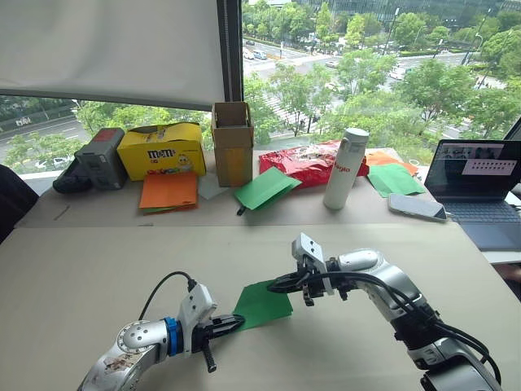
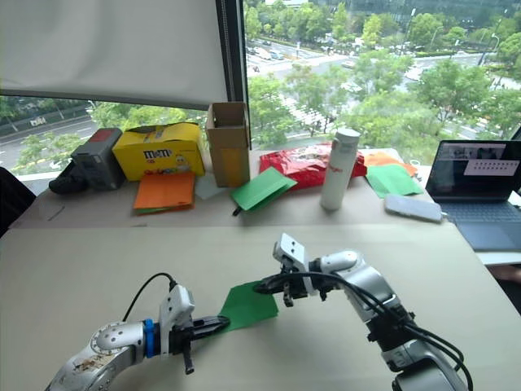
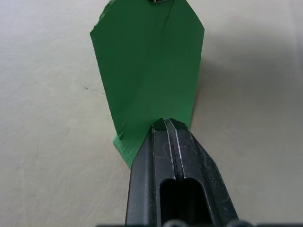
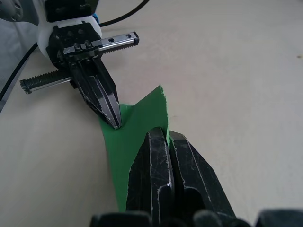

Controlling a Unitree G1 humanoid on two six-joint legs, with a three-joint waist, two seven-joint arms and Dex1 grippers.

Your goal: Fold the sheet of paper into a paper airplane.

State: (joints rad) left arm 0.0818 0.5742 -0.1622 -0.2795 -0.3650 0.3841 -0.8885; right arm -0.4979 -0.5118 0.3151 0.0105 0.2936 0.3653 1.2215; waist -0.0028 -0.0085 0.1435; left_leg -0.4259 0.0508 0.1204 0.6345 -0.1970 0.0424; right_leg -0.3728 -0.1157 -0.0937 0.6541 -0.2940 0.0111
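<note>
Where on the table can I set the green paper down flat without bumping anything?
Bare tabletop lies left of the sheet of paper, and between it and the seam. The back strip is crowded: orange paper sheets, cardboard box, white bottle, phone, laptop.

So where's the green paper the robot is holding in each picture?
Left eye: green paper, low centre, between the grippers.
Right eye: low centre.
Left wrist: rising from the left gripper.
Right wrist: under the right gripper.
Shared landmark: the left gripper pinches the paper's corner in every view.
</note>
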